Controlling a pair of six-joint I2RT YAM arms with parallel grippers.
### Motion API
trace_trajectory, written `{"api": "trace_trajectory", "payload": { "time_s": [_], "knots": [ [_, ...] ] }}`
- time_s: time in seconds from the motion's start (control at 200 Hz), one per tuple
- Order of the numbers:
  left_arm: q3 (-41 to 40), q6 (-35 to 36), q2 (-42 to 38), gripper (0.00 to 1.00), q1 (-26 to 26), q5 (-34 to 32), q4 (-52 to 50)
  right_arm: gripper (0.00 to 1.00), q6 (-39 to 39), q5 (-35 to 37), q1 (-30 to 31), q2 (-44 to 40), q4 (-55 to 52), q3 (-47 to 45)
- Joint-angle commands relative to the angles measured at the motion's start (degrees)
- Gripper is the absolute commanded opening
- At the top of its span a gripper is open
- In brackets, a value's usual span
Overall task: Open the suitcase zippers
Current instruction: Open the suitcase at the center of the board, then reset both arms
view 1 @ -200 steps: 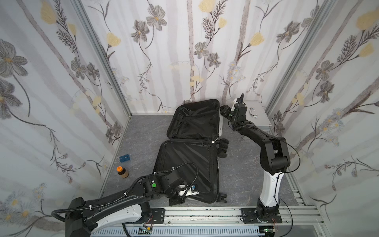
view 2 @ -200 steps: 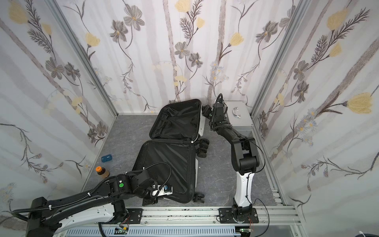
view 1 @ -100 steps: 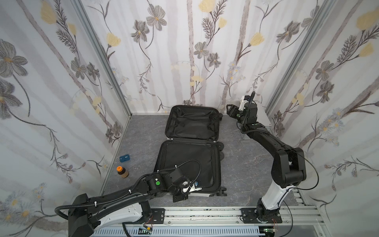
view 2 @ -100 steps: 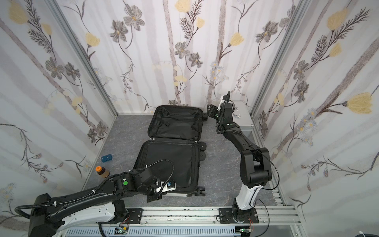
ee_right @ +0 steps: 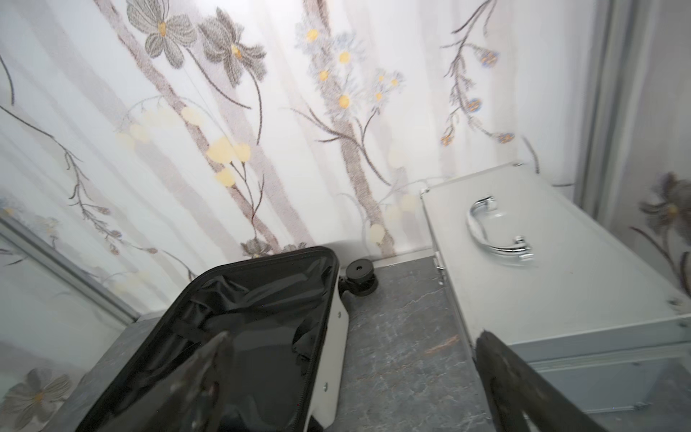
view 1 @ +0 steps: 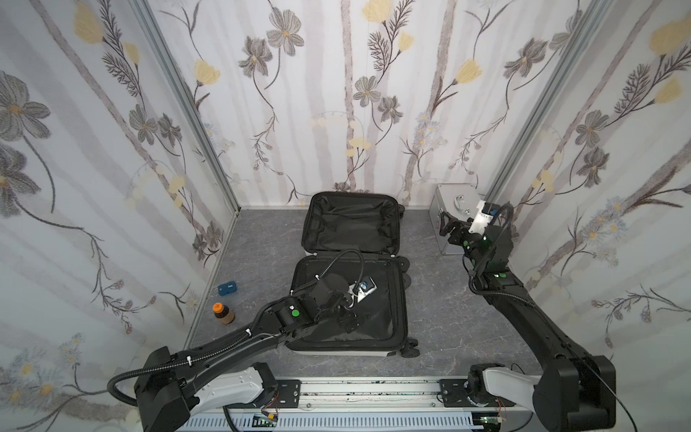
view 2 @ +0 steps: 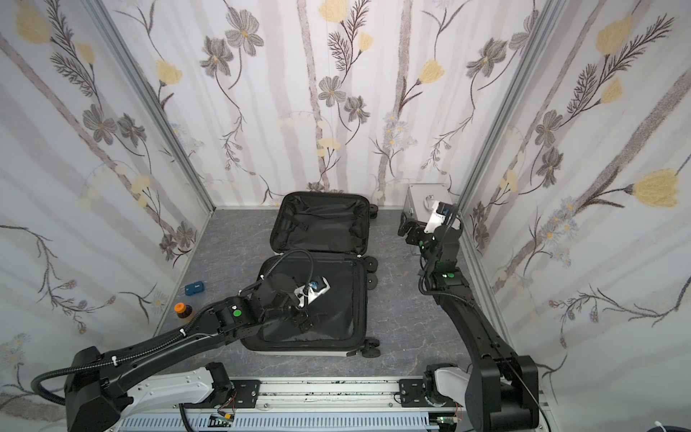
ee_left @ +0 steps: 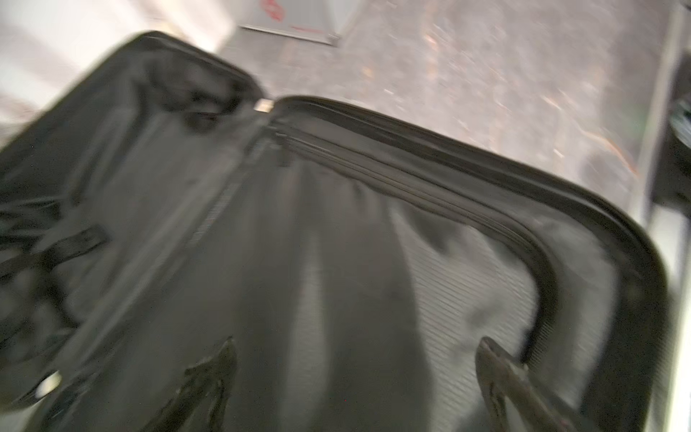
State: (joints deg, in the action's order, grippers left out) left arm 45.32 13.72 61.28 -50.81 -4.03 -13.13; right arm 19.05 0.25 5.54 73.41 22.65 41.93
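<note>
Suitcase (view 1: 351, 224) lies spread flat on the desk (view 1: 441, 299), both black-lined halves up, long axis running from the robot toward the back wall; its zippers (ee_left: 486, 155) look fully undone. Left end effector (ee_left: 355, 381), released and empty, hovers directly over the near half, so the left arm is nearer. Right end effector (ee_right: 355, 374), also released, hangs beside one silver case (view 1: 448, 192). One bottle (view 1: 223, 316) and one blue box (view 1: 228, 288) sit aside.

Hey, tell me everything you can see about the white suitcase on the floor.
The suitcase lies splayed open on the grey floor, one half nearer the back wall. Glossy white hard shell shows only at the edges; inside is black fabric lining, with straps in the far half. The zippers are undone around the rims. Black wheels stick out along one side. The left gripper hangs over the near half, jaws open; contact unclear.
</note>
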Motion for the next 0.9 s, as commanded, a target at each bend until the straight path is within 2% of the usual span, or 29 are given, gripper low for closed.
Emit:
{"api": "trace_trajectory", "payload": {
  "time_s": [0.0, 0.14, 0.245, 0.35, 0.4, 0.46, 0.51, 0.55, 0.585, 0.61, 0.66, 0.695, 0.725, 0.75, 0.814, 0.869, 0.894],
  "knots": [
    [-2.7, -11.1, -3.1, 1.0, 8.1, -17.2, 10.9, 1.0, -4.0, 4.9, -2.2, -5.6, 8.2, -9.6],
    [-12.4, -12.9, -7.0, 1.0, 23.1, -24.5, 23.2, 1.0, -7.2, 8.3, -5.0, -11.3, 18.9, -24.3],
    [-19.2, -11.3, -5.7, 1.0, 31.0, -27.3, 32.5, 1.0, -9.0, 9.1, -6.2, -10.7, 30.1, -33.3],
    [-25.6, -11.7, -0.7, 1.0, 37.7, -24.9, 43.1, 1.0, -8.5, 9.9, -7.0, -6.3, 37.9, -36.4],
    [-28.0, -12.3, 2.6, 1.0, 40.4, -23.6, 48.6, 1.0, -9.8, 7.6, -7.1, -5.1, 38.2, -35.3],
    [-29.8, -13.1, 7.5, 1.0, 43.4, -20.2, 54.9, 1.0, -11.9, 6.2, -7.1, -1.0, 45.2, -35.4],
    [-29.9, -12.8, 11.7, 1.0, 44.7, -18.8, 60.3, 1.0, -13.3, 6.5, -7.2, 2.3, 48.2, -34.5],
    [-29.5, -11.3, 13.9, 1.0, 45.5, -15.2, 62.3, 1.0, -13.2, 6.3, -7.5, 4.9, 50.2, -34.0],
    [-28.5, -13.3, 15.8, 1.0, 46.4, -14.6, 63.5, 1.0, -13.0, 5.7, -7.8, 7.8, 51.4, -33.6],
    [-27.9, -14.9, 16.5, 1.0, 46.9, -13.3, 63.2, 1.0, -13.1, 5.2, -7.9, 10.3, 54.3, -33.8],
    [-28.7, -14.6, 20.0, 1.0, 47.6, -9.6, 69.3, 1.0, -13.3, 3.6, -8.1, 14.4, 63.0, -35.1],
    [-29.0, -14.9, 24.2, 1.0, 47.6, -9.1, 72.1, 1.0, -13.3, 2.8, -8.5, 11.7, 57.9, -34.8],
    [-29.8, -14.1, 29.4, 1.0, 47.6, -8.7, 78.8, 1.0, -13.4, 3.2, -8.6, 10.4, 54.3, -34.3],
    [-30.4, -13.0, 32.1, 1.0, 47.3, -9.5, 85.8, 1.0, -13.3, 3.2, -8.6, 11.0, 55.4, -34.3],
    [-28.0, -15.8, 26.6, 1.0, 48.0, -9.8, 72.5, 1.0, -13.7, 1.8, -8.6, 13.5, 60.8, -34.8],
    [-25.6, -17.0, 29.4, 1.0, 48.9, -12.6, 72.2, 1.0, -14.2, 0.8, -8.6, 12.1, 53.9, -32.7],
    [-24.2, -17.3, 28.3, 1.0, 48.7, -12.5, 67.7, 1.0, -14.2, 0.7, -8.6, 12.1, 50.8, -31.2]
  ]
}}
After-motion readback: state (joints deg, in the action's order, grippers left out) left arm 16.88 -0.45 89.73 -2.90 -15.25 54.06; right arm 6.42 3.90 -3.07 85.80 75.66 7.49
